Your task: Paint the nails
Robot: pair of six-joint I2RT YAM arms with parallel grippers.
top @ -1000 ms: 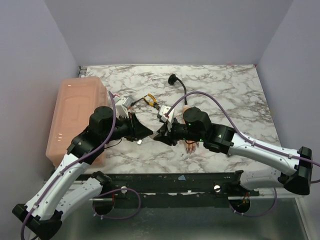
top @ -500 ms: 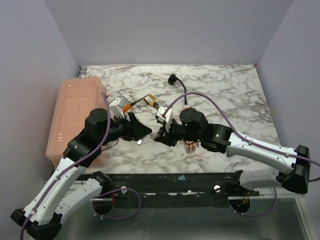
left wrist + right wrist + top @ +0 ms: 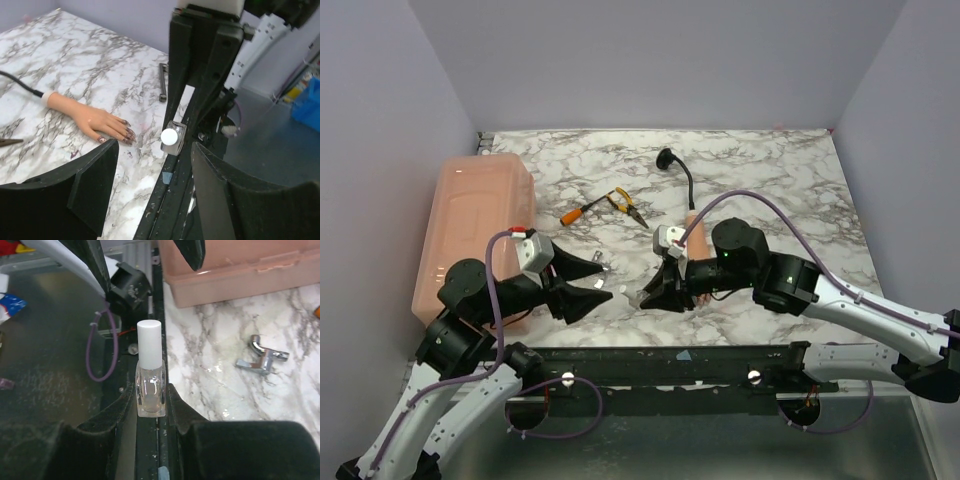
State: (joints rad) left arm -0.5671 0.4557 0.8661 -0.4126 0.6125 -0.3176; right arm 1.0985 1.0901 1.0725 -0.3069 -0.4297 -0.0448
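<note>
the right gripper point(image 3: 150, 394) is clamped on a small clear bottle point(image 3: 150, 371) with a white cap. the left gripper point(image 3: 604, 280) faces it nearby, jaws apart and empty. the nails point(image 3: 127, 135) are on the plastic hand point(image 3: 92, 119), lying flat on the marble table point(image 3: 75, 60).

The left wrist camera faces the small bottle point(image 3: 173, 137) cap-on from nearby. The right wrist camera sits closer behind that bottle point(image 3: 150, 385), looking the opposite way. The top camera looks steeply down from far above it.
</note>
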